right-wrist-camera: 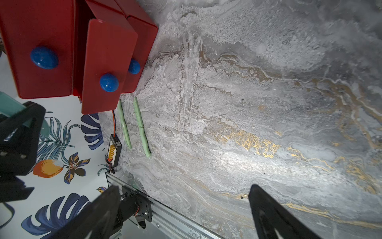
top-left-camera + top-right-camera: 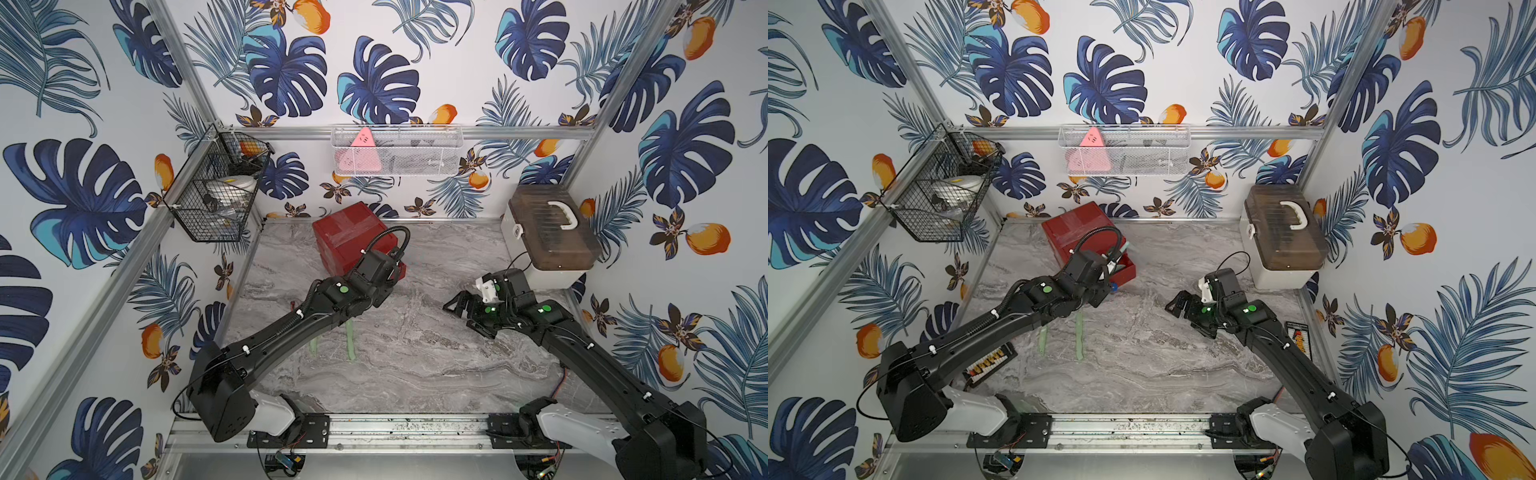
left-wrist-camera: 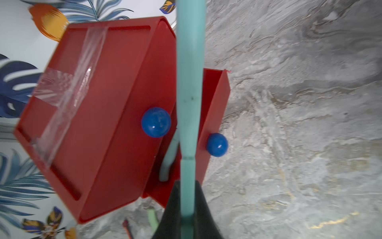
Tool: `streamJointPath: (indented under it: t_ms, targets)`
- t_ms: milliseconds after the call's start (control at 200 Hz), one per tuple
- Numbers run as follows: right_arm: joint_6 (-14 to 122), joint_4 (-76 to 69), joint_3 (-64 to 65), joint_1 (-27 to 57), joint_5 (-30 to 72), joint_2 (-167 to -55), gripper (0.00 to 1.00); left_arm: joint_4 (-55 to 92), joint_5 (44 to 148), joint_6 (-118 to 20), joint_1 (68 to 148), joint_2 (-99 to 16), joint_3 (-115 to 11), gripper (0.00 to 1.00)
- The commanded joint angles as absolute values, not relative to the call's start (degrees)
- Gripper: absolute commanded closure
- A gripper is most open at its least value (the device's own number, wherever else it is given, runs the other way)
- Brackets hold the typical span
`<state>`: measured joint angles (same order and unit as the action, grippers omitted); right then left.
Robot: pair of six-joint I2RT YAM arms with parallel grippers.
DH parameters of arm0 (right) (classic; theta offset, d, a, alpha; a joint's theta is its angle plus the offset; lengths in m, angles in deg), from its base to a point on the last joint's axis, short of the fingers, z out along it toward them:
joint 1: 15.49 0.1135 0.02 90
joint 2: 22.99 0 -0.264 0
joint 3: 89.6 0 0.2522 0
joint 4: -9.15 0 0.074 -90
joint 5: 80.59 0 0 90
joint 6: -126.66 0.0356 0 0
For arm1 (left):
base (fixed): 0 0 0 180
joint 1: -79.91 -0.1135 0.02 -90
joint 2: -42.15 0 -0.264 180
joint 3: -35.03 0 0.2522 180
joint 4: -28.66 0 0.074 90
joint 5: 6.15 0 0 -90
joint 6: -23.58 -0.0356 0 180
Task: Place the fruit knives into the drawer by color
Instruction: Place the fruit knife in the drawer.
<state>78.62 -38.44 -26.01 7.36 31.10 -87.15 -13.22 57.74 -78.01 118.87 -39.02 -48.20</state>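
Note:
The drawer (image 2: 347,237) is a red chest with blue knobs at the back of the table. Its middle drawer (image 2: 1126,270) is pulled out and the lowest one (image 1: 142,39) stands a little out. My left gripper (image 3: 187,186) is shut on a teal-blue fruit knife (image 3: 189,93), held above the open middle drawer. Another teal knife (image 3: 168,163) lies inside that drawer. Two mint-green knives (image 2: 1079,336) (image 2: 1043,338) lie side by side on the table under the left arm. My right gripper (image 1: 184,187) hangs open over bare table at mid-right, with nothing between its fingers.
A white box with a brown lid (image 2: 548,232) stands at the back right. A black wire basket (image 2: 216,187) and a white mesh basket (image 2: 395,151) hang on the walls. Small circuit boards lie at the table's left edge (image 2: 988,359) and right edge (image 2: 1300,338).

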Motion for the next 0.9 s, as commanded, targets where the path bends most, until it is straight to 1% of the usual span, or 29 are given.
streamJointPath:
  t_ms: [0, 265, 570, 896]
  targets:
    - [77.21, -40.63, -25.25, 7.45, 30.68, -87.90, 0.00, -6.29, 51.71, -90.76, 118.93, -39.49, -47.52, 1.00]
    - [76.05, -41.17, -22.81, 7.27, 30.27, -90.45, 0.00, -4.22, 53.65, -99.39, 118.70, -44.55, -48.60, 1.00]
    - [75.56, -40.99, -21.67, 6.37, 30.24, -91.64, 0.00, -4.46, 55.04, -100.26, 117.97, -47.93, -49.11, 1.00]
    - [74.91, -41.17, -21.97, 4.03, 31.54, -91.07, 0.00, -5.65, 55.16, -99.97, 115.12, -48.02, -49.09, 1.00]
